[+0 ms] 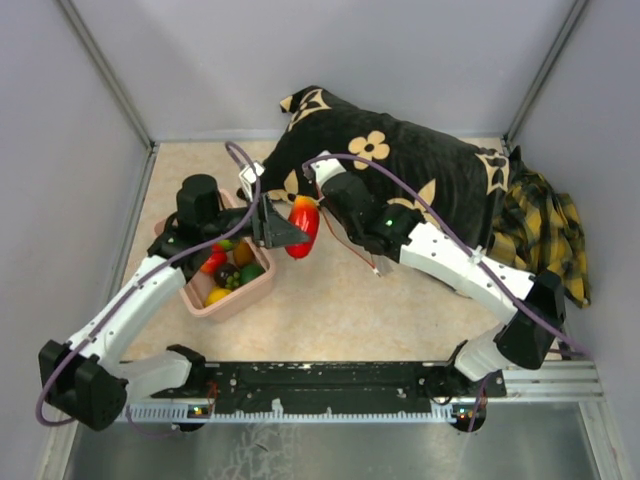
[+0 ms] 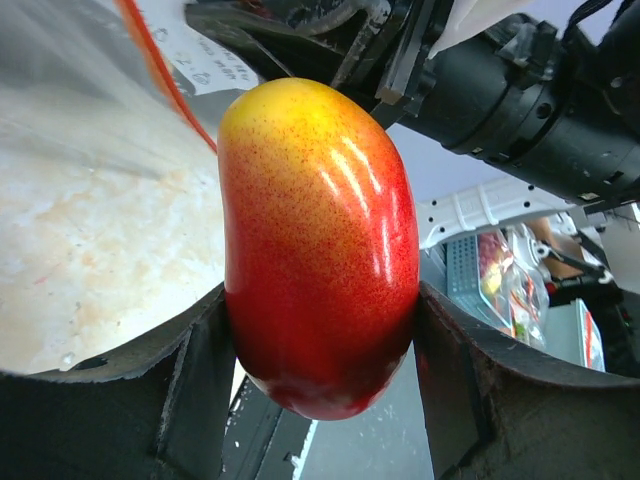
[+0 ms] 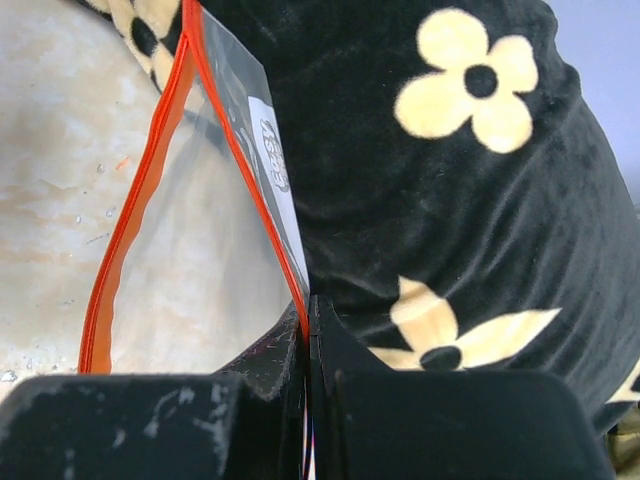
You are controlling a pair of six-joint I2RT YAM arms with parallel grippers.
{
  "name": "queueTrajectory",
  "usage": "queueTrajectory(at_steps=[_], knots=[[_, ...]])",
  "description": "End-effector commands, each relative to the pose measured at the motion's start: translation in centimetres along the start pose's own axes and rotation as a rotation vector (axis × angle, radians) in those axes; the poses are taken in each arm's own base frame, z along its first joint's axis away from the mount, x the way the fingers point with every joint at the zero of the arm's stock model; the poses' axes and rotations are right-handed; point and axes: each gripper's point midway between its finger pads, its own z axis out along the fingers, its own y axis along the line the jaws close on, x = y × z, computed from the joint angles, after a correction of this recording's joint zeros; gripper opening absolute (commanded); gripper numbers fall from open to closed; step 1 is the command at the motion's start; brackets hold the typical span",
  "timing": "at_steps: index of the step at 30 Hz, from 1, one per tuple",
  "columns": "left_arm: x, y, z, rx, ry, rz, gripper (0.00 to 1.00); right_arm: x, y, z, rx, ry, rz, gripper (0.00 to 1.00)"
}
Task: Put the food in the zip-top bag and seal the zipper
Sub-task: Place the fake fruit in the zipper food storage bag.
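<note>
Top view: the left gripper [image 1: 296,232] is clamped round a glossy red-and-yellow mango-shaped toy fruit [image 1: 305,215], right next to the right gripper [image 1: 312,185].

Left wrist: the fruit fills the jaws, with the thin red-orange zipper strip [image 2: 160,70] just ahead, up and left.

Right wrist: that one's pinched tight on the rim of the clear floppy zip-top bag [image 3: 190,260], mouth gaping ahead. I'd aim the fruit's narrow end into that gap before letting go.
</note>
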Motion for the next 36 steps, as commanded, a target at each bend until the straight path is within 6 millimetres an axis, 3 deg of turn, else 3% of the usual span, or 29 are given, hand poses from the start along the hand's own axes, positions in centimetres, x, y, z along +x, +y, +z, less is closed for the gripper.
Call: queueTrajectory(at_steps=[1,12,18,23,29,36], knots=[[-0.6,-1.8,1.3,0.096,0.016,0.049,0.33,-2.9,0.0,-0.8,-0.006,-0.070,0.030,0.00],[0.2,1.1,4.2,0.034,0.094,-0.044,0.30,-2.9,0.9,-0.9,-0.002,-0.063,-0.005,0.00],[2.2,5.8,4.7,-0.163,0.159,-0.161,0.27,-3.0,1.0,-0.9,-0.003,-0.066,-0.006,0.00],[3.6,8.3,4.5,-0.280,0.200,-0.234,0.26,-3.0,1.0,-1.0,-0.001,-0.068,-0.002,0.00],[2.5,7.6,4.8,-0.269,0.161,-0.239,0.27,-3.1,2.2,-1.0,-0.058,-0.077,0.033,0.00],[0.9,7.4,4.7,-0.292,0.087,-0.245,0.31,-2.9,5.3,-0.9,-0.157,-0.064,0.114,0.00]])
